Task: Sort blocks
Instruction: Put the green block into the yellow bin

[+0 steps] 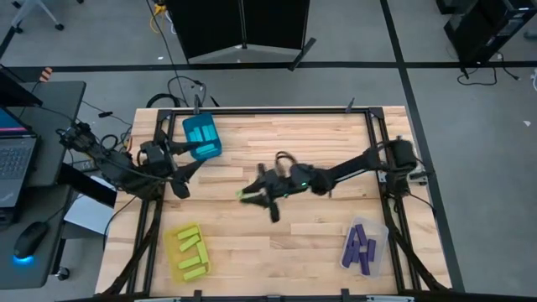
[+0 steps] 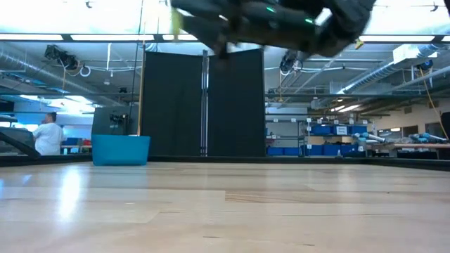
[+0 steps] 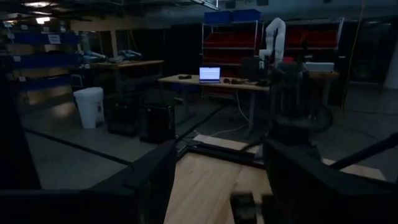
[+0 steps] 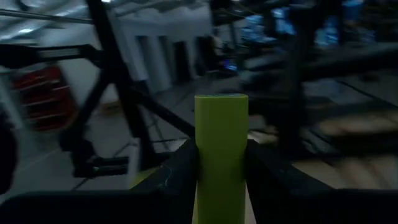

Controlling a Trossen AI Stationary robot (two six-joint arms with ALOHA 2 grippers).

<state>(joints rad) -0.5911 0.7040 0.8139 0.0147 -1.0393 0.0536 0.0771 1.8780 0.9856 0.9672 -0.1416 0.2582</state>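
A lime-green block [image 4: 221, 155] stands pinched between the fingers of the right gripper [image 1: 256, 196], carried high over the middle of the wooden table [image 1: 285, 252], well above the boards in the low view. Its fellows already lie in the yellow bin [image 1: 190, 252] at the near-left corner; purple blocks fill the clear bin [image 1: 363, 247] near-right, and the teal bin [image 1: 202, 137] sits far-left. The left gripper [image 1: 186, 179] waits beside that teal bin, its fingers spread wide and holding nothing.

From where I stand, the risk is in the carry. The block is gripped along most of its length, with only a short end standing free past the fingertips, but a sharp swing could still tip or slide it loose onto the table. The route to the yellow bin also runs close by the waiting left arm. A release from height, or off-centre, might bounce the piece off the bin's rim.
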